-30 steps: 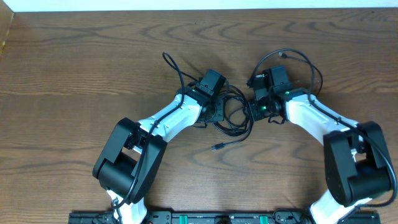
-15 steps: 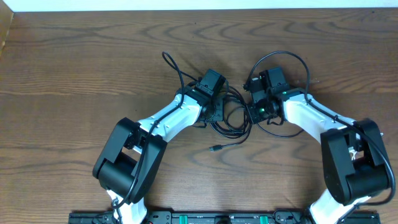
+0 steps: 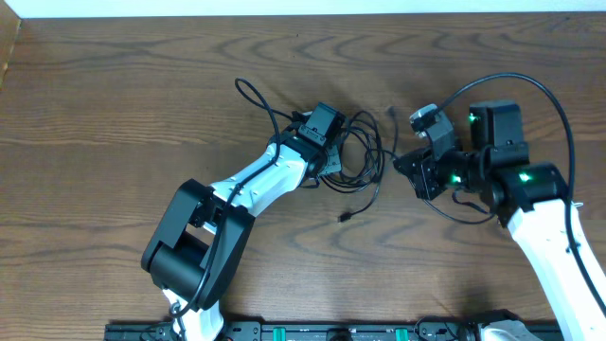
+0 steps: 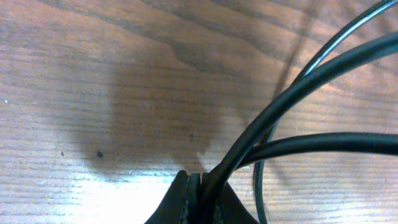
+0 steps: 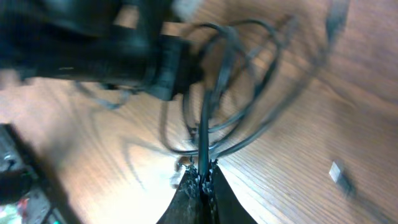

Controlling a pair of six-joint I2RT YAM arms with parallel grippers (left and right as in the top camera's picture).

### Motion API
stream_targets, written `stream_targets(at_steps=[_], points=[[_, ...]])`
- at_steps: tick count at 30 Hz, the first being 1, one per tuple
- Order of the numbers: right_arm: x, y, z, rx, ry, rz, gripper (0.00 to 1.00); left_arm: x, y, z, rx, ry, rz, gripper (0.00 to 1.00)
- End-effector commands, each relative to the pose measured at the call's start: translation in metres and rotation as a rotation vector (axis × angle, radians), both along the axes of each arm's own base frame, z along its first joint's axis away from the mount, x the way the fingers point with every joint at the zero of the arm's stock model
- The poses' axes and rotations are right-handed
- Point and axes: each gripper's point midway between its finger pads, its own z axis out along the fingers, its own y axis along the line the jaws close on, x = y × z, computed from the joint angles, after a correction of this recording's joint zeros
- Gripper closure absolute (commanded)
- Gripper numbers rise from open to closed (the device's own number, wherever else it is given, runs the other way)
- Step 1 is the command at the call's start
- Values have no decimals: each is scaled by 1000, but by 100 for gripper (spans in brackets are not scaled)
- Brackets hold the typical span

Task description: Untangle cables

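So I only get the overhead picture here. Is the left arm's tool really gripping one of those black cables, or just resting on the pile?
Observer: Gripping. In the left wrist view, the left tool is shut on a black cable, pinched right at its tips.
Visitor: Is that cable on its own down there?
Observer: No. A thinner strand curves past just beside the pinch.
Visitor: And the right arm?
Observer: Its wrist view is blurred, but the right tool is shut on a black strand that runs straight up into the tangle.
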Motion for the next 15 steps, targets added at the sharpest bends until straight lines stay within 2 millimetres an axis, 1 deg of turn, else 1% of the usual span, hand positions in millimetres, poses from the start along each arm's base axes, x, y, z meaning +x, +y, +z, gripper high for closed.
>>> stream_targets(at_steps=[1,2,4,5,6,8,10,13,14,15], points=[[-3,6,17,35,-59,55,99,4,8,-1,22,-13,49,92],[0,3,15,16,-66,39,99,3,8,-1,24,-10,48,92],[15,-16,5,-64,-39,-106,99,2,9,-2,29,-2,48,92],[26,-37,-4,-129,-8,-265,99,1,10,-2,31,1,48,92],[33,-55,-10,-180,13,-394,98,0,10,-3,33,4,48,92],[40,-86,-18,-257,41,-610,98,0,11,-3,35,6,48,92],[41,-111,-23,-316,61,-778,99,0,11,-3,35,6,49,91],[36,-138,-29,-374,92,-977,98,0,12,-3,36,6,50,92],[35,-141,-32,-379,101,-1007,94,1,12,-3,35,6,52,92],[35,-141,-33,-379,108,-1010,87,1,13,-3,34,7,55,92]])
